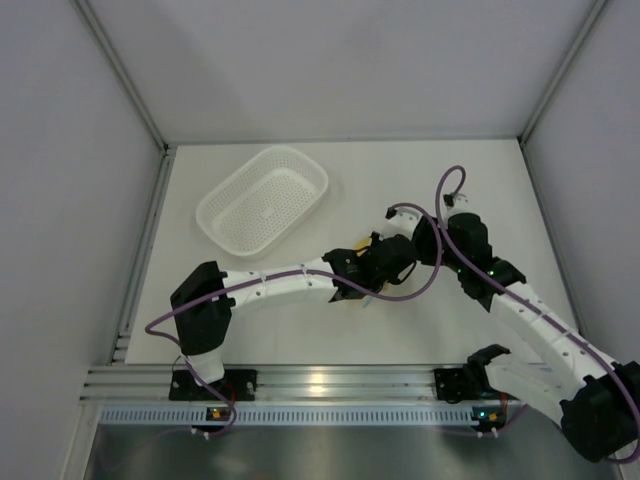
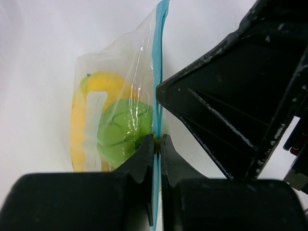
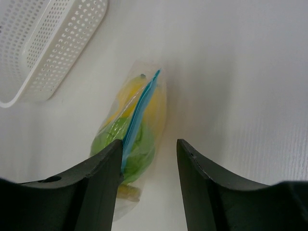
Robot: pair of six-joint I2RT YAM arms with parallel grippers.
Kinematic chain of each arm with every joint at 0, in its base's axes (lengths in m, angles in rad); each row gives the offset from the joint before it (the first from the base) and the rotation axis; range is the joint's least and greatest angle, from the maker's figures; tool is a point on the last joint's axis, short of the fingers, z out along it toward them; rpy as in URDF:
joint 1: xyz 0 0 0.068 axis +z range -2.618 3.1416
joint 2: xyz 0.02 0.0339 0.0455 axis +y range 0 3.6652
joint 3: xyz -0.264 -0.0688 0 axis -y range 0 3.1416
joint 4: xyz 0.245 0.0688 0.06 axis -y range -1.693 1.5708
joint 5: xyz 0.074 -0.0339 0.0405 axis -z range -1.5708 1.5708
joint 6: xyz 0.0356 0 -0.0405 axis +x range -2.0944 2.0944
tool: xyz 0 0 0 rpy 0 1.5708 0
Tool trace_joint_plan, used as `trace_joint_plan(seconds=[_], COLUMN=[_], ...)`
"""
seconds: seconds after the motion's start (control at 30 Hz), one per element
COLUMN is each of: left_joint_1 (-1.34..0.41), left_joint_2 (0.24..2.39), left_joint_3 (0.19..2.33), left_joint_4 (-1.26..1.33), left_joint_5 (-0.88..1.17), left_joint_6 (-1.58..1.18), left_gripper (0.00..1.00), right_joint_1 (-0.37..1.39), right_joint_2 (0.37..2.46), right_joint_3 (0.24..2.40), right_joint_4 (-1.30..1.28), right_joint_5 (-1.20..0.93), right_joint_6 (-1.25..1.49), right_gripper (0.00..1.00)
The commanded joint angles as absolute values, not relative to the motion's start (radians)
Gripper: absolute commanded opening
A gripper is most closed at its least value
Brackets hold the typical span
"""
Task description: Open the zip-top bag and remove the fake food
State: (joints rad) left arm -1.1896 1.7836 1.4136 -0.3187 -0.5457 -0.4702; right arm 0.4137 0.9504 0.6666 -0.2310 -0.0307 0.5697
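Note:
The clear zip-top bag (image 2: 120, 86) stands edge-up on the white table, its light blue zip strip (image 2: 159, 57) on top. Inside it are a green ball-like fruit (image 2: 126, 130) and yellow fruit (image 2: 98, 86). My left gripper (image 2: 157, 140) is shut on the zip strip. My right gripper (image 3: 148, 147) is open right next to it, with the bag (image 3: 139, 120) and its strip against the left finger (image 3: 103, 173). In the top view both grippers (image 1: 350, 272) (image 1: 383, 262) meet at the table's middle and hide most of the bag.
A white perforated basket (image 1: 262, 200) lies at the back left of the table, and it also shows in the right wrist view (image 3: 43, 43). The right gripper's black body (image 2: 231, 96) fills the right side of the left wrist view. Grey walls enclose the table.

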Motion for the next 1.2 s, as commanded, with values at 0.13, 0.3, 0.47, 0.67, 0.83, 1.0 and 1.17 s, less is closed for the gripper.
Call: trace_joint_plan(seconds=[0.13, 0.3, 0.47, 0.67, 0.83, 1.0, 1.17], left_joint_1=[-1.187, -1.186, -1.187, -1.187, -1.187, -1.187, -1.184], left_joint_2=[1.763, 1.758, 1.753, 1.746, 1.747, 1.721, 1.664], left_joint_3=[1.440, 1.440, 1.436, 1.413, 1.420, 1.413, 1.381], left_joint_4=[-0.310, -0.310, -0.301, -0.265, -0.265, -0.265, -0.270], left_joint_5=[-0.549, -0.548, -0.534, -0.502, -0.431, -0.342, -0.278], left_joint_6=[-0.485, -0.486, -0.474, -0.442, -0.384, -0.315, -0.250], left_gripper=[0.00, 0.00, 0.00, 0.00, 0.00, 0.00, 0.00], right_joint_1=[0.400, 0.400, 0.400, 0.402, 0.403, 0.400, 0.368], right_joint_2=[0.965, 0.985, 1.020, 1.058, 1.075, 1.158, 1.223], right_joint_3=[0.657, 0.661, 0.669, 0.698, 0.727, 0.823, 0.887], right_joint_4=[-0.170, -0.169, -0.164, -0.149, -0.138, -0.181, -0.215], right_joint_5=[-0.037, -0.035, -0.018, -0.031, -0.009, 0.100, 0.210], right_joint_6=[0.563, 0.561, 0.560, 0.584, 0.589, 0.505, 0.405], right_gripper=[0.49, 0.49, 0.49, 0.45, 0.45, 0.41, 0.25])
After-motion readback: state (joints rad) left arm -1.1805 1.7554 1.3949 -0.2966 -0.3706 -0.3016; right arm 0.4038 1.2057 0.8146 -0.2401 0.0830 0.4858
